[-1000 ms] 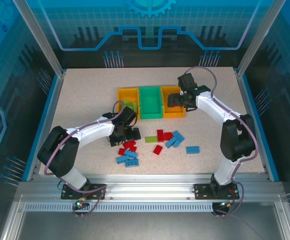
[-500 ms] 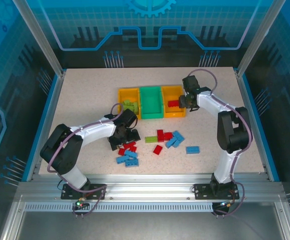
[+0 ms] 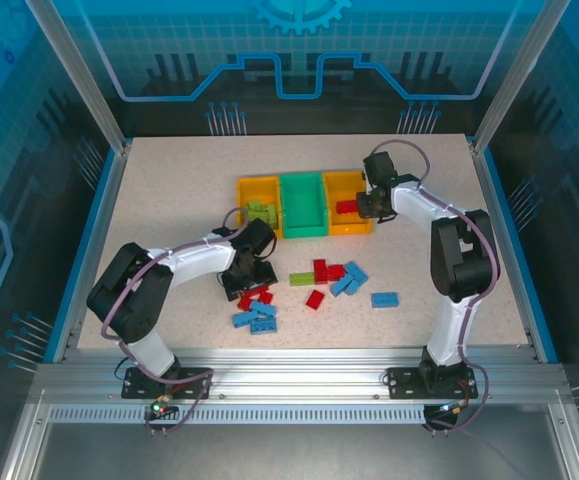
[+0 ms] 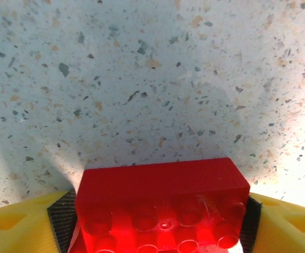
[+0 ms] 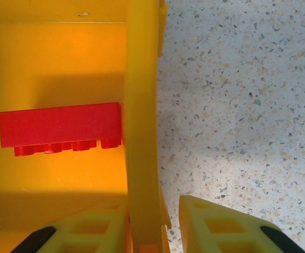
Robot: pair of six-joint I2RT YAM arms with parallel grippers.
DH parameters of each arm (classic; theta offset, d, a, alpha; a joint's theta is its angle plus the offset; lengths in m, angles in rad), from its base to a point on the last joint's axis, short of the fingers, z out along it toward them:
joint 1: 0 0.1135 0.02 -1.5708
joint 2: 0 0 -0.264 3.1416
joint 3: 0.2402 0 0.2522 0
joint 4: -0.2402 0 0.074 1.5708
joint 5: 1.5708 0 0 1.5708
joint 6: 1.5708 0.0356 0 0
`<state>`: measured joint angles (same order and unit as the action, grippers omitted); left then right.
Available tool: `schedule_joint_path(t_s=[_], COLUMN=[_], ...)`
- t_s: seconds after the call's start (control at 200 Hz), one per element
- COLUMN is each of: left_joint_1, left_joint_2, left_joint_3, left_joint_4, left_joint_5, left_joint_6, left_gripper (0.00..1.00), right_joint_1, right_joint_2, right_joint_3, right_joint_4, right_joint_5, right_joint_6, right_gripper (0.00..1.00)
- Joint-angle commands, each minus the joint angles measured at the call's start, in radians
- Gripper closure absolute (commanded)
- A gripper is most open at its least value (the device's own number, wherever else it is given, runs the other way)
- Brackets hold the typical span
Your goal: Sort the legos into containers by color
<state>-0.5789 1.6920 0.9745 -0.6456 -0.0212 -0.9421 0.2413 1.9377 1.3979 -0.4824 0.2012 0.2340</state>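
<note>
One red lego [image 4: 163, 184] is pinched by the left hand [image 4: 160, 232], low over the counter [image 4: 141, 79]. The right hand [image 5: 153, 232], partly open and closing, hangs over the right container [image 5: 141, 105] wall; a second red lego [image 5: 60, 124] lies inside.

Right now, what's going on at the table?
The left end effector has a red brick between its pads, down among the loose bricks on the table. The right end effector is closing over the right orange bin wall, and a second red brick lies inside that bin. Lime bricks sit in the left orange bin. Red, blue and one lime brick are not yet sorted.
</note>
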Motion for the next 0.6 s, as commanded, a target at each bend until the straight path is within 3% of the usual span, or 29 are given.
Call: schedule_joint_path(t_s=[0.0,0.46,0.595], left_joint_1=[-0.005,-0.003,-0.005], left_joint_2=[0.029,0.001,0.007], left_joint_3=[0.042,0.224,0.202], left_joint_4=[0.013,-0.097,-0.094], left_joint_5=[0.009,-0.086,-0.066], left_joint_6=[0.011,0.123,0.134], left_gripper=[0.23,0.29,0.22], right_joint_1=[0.004,0.051,0.045], right_joint_2=[-0.034,-0.109,-0.11], right_joint_3=[-0.036,-0.12,-0.118], right_joint_4=[0.005,0.014,0.004], right_joint_5=[-0.01,-0.002,0.014], right_joint_6=[-0.009,0.011,0.014], right_gripper=[0.71,0.74,0.73])
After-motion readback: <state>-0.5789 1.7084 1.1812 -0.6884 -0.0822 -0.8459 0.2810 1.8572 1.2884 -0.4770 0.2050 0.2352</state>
